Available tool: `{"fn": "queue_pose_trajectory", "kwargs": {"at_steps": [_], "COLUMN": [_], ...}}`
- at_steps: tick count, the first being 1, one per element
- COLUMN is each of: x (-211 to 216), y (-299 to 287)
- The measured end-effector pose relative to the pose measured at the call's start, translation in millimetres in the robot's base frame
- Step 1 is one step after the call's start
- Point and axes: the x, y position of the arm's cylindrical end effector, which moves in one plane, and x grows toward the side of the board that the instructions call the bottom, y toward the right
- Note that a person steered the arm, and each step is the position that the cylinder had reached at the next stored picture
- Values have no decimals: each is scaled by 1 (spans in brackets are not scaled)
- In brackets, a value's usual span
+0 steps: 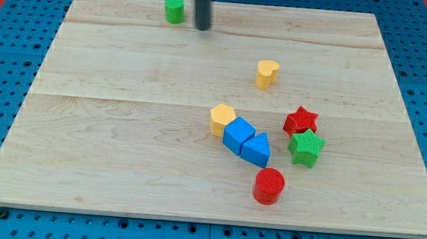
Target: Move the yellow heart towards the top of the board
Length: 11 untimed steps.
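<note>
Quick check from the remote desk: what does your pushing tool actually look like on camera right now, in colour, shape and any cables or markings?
A straight, round rod, dark grey to black, plain and smooth. It enters from the view's top, and my tip ends blunt. No cables, labels or markings show on it.

My tip (203, 28) near board (106, 126) top edge, just right of green cylinder (175, 9), apart from it. Yellow heart (267, 73) alone, below and right of tip, well apart. Lower cluster: yellow pentagon (222, 119) touching blue cube (238, 134), blue triangle (256, 149) adjoining. Red star (300, 120) above green star (305, 147), touching. Red cylinder (268, 186) nearest bottom.
</note>
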Motion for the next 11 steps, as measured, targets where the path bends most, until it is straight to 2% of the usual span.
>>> {"fn": "queue_pose_trajectory", "kwargs": {"at_steps": [1,2,3,4,5,9,11], "x": [30,94,116,161,144,49,46], "y": [95,119,105,79,48,87,125]}}
